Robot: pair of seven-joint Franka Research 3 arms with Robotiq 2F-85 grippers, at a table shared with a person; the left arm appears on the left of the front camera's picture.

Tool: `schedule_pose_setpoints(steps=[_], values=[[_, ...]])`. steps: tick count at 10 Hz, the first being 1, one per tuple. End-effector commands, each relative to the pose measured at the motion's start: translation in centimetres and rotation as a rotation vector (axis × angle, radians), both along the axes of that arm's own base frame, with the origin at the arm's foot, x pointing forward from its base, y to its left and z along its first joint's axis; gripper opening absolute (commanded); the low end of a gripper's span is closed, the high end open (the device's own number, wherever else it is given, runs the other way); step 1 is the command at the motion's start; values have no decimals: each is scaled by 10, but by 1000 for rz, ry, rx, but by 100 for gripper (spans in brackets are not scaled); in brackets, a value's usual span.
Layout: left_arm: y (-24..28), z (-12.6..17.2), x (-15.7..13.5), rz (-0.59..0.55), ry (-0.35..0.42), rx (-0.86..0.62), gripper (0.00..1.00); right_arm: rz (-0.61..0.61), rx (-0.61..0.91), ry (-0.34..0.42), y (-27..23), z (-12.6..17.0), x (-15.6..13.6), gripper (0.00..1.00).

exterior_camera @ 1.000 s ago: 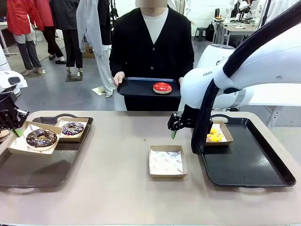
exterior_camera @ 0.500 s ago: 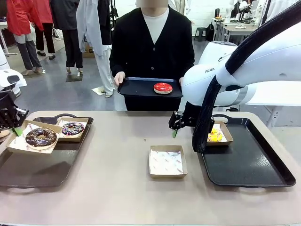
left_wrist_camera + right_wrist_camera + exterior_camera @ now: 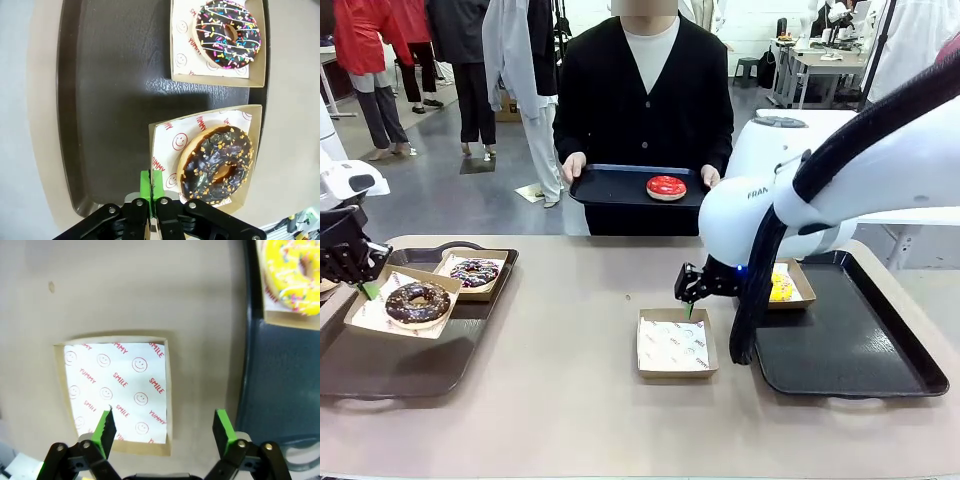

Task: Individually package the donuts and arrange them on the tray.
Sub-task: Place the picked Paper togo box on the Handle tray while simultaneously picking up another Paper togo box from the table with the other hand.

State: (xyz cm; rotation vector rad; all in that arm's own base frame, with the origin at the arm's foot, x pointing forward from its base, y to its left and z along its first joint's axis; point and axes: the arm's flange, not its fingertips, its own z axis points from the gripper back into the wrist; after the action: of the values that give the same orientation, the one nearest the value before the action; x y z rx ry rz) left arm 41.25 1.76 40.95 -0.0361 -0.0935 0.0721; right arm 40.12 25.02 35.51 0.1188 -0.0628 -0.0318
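Over the lined box (image 3: 117, 390), right gripper (image 3: 164, 416) gapes; left gripper (image 3: 151, 182) pinches carton (image 3: 254, 130) holding chocolate donut (image 3: 200, 165).

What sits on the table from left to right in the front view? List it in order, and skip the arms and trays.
Going right: chocolate donut → sprinkled donut → empty lined box → yellow donut.

We see a tan table (image 3: 570, 400) spanning the lower half of the frame. Directly on it, the dark left tray (image 3: 410, 365) sits at lower left and the matching right tray (image 3: 850, 355) at lower right. Between them, just beside the right tray, lies a paper-lined cardboard box (image 3: 677, 371), with a small speck (image 3: 627, 296) up and left of it.
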Motion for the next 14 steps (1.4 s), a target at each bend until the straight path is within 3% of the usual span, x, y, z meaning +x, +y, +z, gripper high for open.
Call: schedule_pose_setpoints(steps=[1, 5, 10, 11, 12, 13, 14], values=[[-8, -11, 0, 19, -9, -19, 1, -43, -23, -50, 5, -14, -4, 100], [-12, -22, 4, 17, -19, -14, 1, -67, -7, -50, 6, -35, 7, 100], [-12, -25, 7, -2, 3, -17, 1, -66, -2, -29, 4, -37, 9, 100], [-13, -26, 8, 0, 2, -23, 1, -58, -4, -30, 4, -37, 9, 42], [-13, -28, 9, -3, 9, -22, 1, -56, -5, -31, 4, -37, 9, 41], [-16, -31, 9, -4, 16, -13, 1, -59, -5, -30, 4, -37, 9, 0], [-16, -35, 9, -3, 25, -15, 1, -60, -5, -30, 5, -36, 8, 36]])
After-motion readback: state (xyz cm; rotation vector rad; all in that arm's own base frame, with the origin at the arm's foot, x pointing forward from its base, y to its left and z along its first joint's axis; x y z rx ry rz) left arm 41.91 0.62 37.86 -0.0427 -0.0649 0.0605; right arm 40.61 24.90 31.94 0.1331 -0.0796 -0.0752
